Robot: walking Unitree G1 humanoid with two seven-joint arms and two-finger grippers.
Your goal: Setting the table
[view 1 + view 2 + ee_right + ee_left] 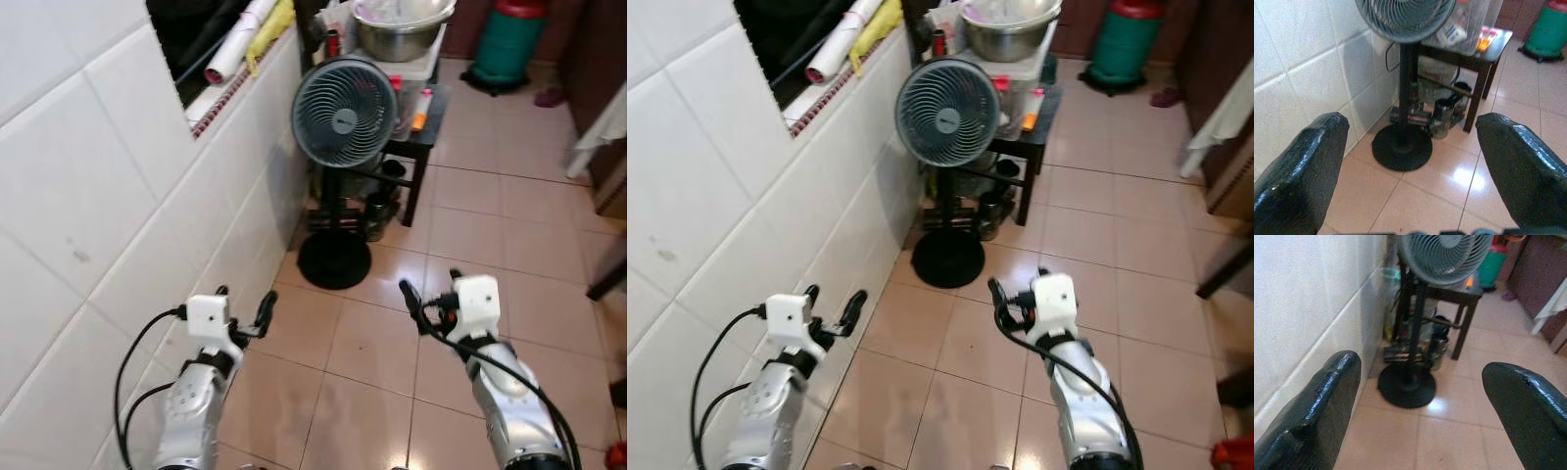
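Note:
My left gripper (245,305) is held out low over the tiled floor (362,352), close to the white tiled wall (98,206). It is open, with nothing between its fingers (1317,411). My right gripper (431,292) hovers at the same height to the right, also open and empty, its fingers (1520,161) spread wide. Both point toward a grey standing fan (344,110). A steel bowl (400,34) sits high on a stack atop a small black table (426,122) behind the fan.
The fan's round black base (334,264) stands on the floor just ahead. Bottles and a jug crowd under the small table (1442,117). A green canister (509,44) is at the far back. A dark furniture leg (607,274) and a hanging cloth (600,127) edge the right side.

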